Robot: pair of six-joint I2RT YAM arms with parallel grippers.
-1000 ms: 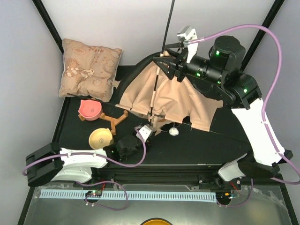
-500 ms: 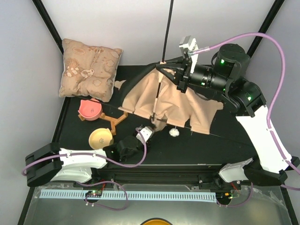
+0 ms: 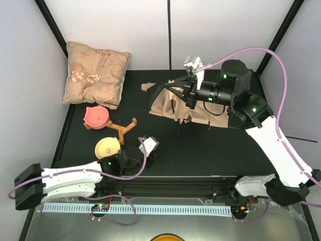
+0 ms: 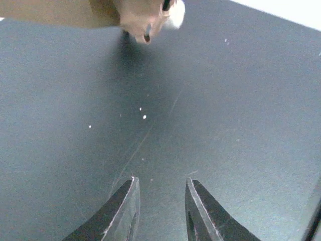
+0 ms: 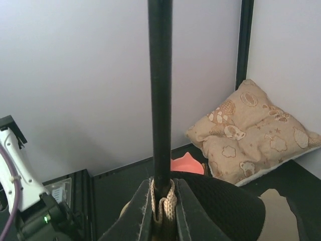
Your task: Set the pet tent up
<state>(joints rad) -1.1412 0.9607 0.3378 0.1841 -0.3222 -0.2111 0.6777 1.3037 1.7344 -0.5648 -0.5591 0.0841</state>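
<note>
Just above the tent [image 3: 170,104], its pole [image 5: 160,100] is clamped by the right fingers [image 5: 141,213]; nearby, the left fingers [image 4: 123,213] are held apart, empty.

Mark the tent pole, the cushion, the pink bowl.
tent pole [image 5: 160,90], right wrist view, mid shaft.
cushion [image 3: 96,73], top external view, centre of fabric.
pink bowl [image 3: 97,116], top external view, inner surface.

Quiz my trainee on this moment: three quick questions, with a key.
1. True or false: the left gripper holds the pet tent.
2. The right gripper is clamped on: A yellow bowl, B black pole, C pink bowl.
3. Fill in: the cushion lies in the table's far ___ corner.
Key: 1 false; 2 B; 3 left.
</note>
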